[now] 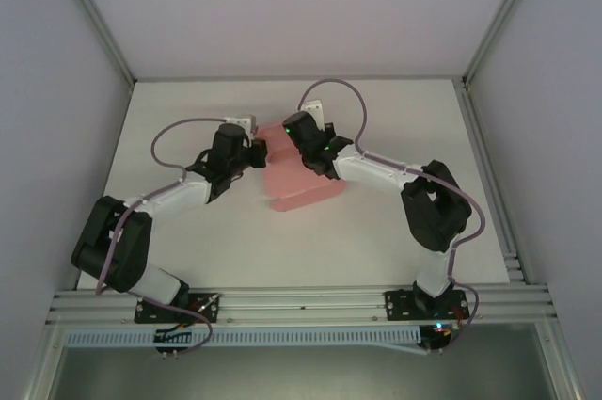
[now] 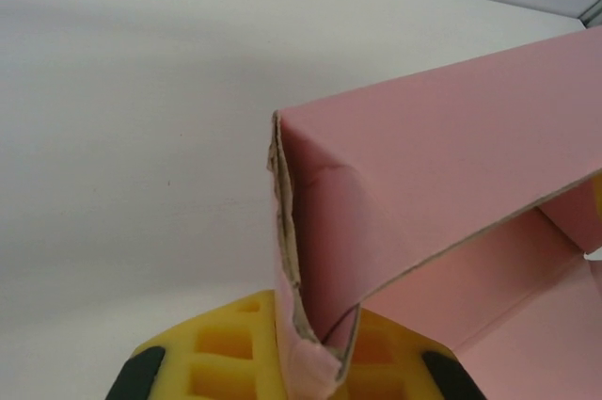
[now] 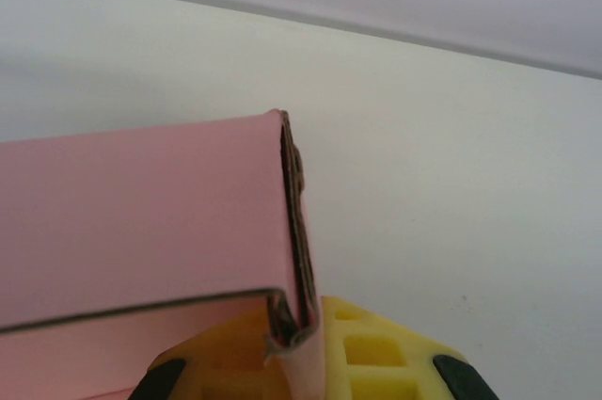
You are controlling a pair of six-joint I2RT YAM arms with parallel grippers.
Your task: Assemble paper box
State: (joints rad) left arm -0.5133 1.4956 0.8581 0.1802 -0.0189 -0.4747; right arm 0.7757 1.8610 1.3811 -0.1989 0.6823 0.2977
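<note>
The pale pink paper box lies partly folded in the middle of the white table, one panel raised at its far end. My left gripper holds the left side of that raised end. In the left wrist view the left gripper is shut on a folded, frayed corner of the paper box, pinched between yellow pads. My right gripper holds the far edge from the right. Seen from the right wrist, the right gripper is shut on the doubled edge of the paper box, beside its yellow pad.
The white table is bounded by white walls on three sides. An aluminium rail runs along the near edge where both arm bases are bolted. Purple cables loop above each arm.
</note>
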